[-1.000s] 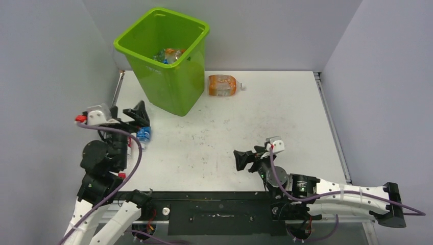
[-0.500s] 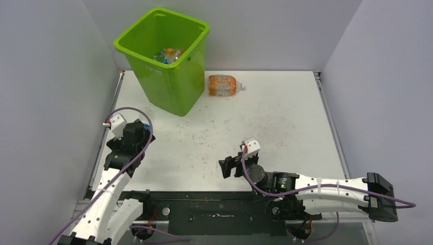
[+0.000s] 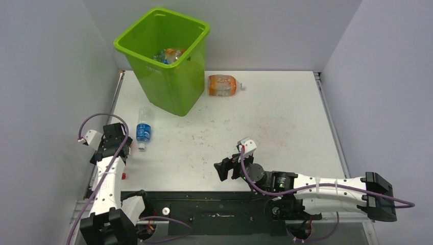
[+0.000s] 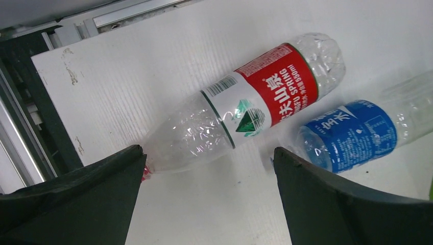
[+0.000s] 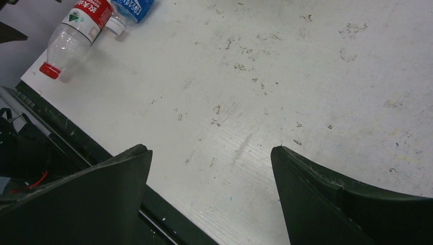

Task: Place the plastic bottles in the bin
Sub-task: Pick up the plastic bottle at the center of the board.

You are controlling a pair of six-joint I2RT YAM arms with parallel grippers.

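Gaping wide, holding nothing: left tool [image 4: 208, 152], right tool [image 5: 210, 149]. Lying by bench [image 3: 286, 117] left edge: clear bottle [image 4: 245, 109], red label reading "SPRING", just beside blue-labelled bottle [image 4: 352, 132]. Orange bottle [image 3: 223, 84] beside bin [image 3: 168, 87], far edge.

Left arm [image 3: 104, 178]: white links, black joints, lower left of the frame.
Right arm [image 3: 332, 186]: white links, black motor housings, one small green light.
Cables [image 3: 97, 116]: purple, running along both arms.
Wrist cameras [image 3: 246, 147]: small white blocks.
Fingers [image 4: 76, 204]: matte black, broad wedges tapering to blunt tips.
Mounting rail [image 3: 219, 209]: black, bottom centre.
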